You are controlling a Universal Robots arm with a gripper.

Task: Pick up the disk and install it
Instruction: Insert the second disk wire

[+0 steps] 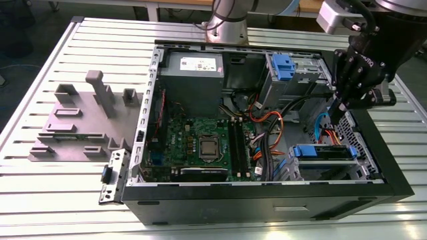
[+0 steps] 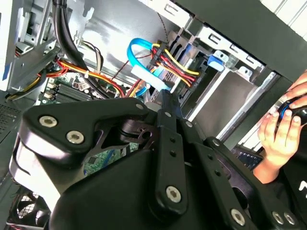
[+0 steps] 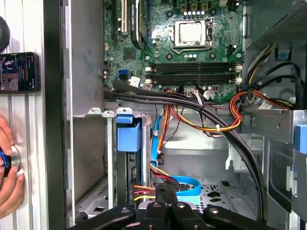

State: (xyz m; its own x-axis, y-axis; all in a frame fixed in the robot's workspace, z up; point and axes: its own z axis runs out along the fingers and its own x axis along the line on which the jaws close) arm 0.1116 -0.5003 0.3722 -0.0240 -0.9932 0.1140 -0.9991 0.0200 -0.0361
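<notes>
The disk sits in the lower drive cage at the case's corner on the exterior view's right, its blue rail facing up and its label hidden. In the first wrist view the disk's blue rail tab stands out from the cage, and in the second wrist view the blue tab shows beyond the cables. My black gripper hangs just inside the case wall, above and behind the cage. Its fingertips are shut together with nothing between them, close to the red-yellow plug and blue cable, in both wrist views.
The open computer case lies on a slatted table. Inside are a grey power supply, a motherboard and loose cable bundles. A grey fixture stands outside on the exterior view's left. A person's hand and a phone rest beside the case.
</notes>
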